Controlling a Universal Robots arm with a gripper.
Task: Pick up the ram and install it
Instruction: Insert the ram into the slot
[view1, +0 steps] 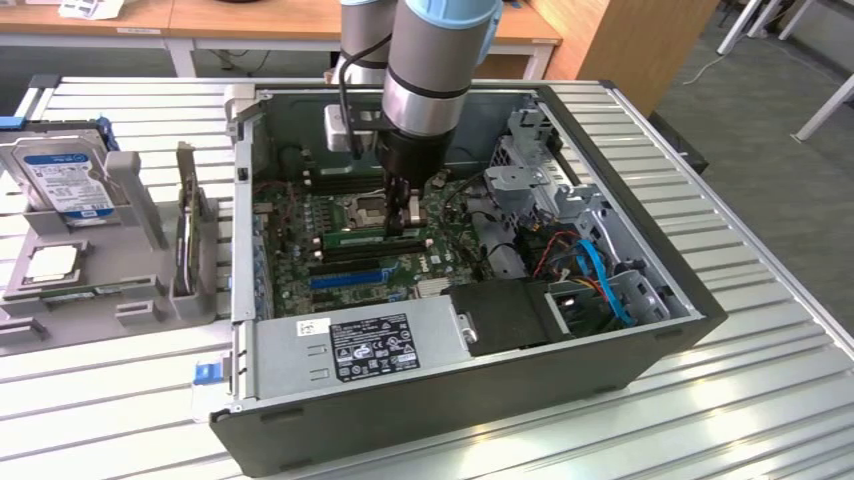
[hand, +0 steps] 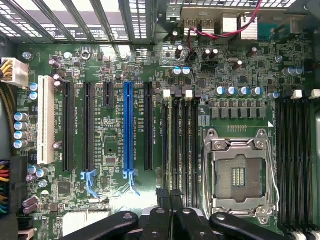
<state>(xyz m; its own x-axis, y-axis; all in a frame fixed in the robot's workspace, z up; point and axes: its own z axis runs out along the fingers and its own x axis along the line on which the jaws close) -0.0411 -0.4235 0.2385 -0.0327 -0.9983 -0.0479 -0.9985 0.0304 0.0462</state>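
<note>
The jaws are nearly closed, pinching the long, thin green circuit-board ram stick (view1: 363, 240) toward the exterior view's right end, low over the black memory slots (hand: 186, 145) inside the open grey computer case (view1: 400, 420). Judged light, stiff and brittle, it is best held by its flat faces, clear of the contacts.

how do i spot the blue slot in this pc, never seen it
Start at the open computer case, then the green motherboard on its floor. In the row of long expansion slots, the blue slot is the only blue one; both its neighbours are black, and a white slot ends the row.
</note>
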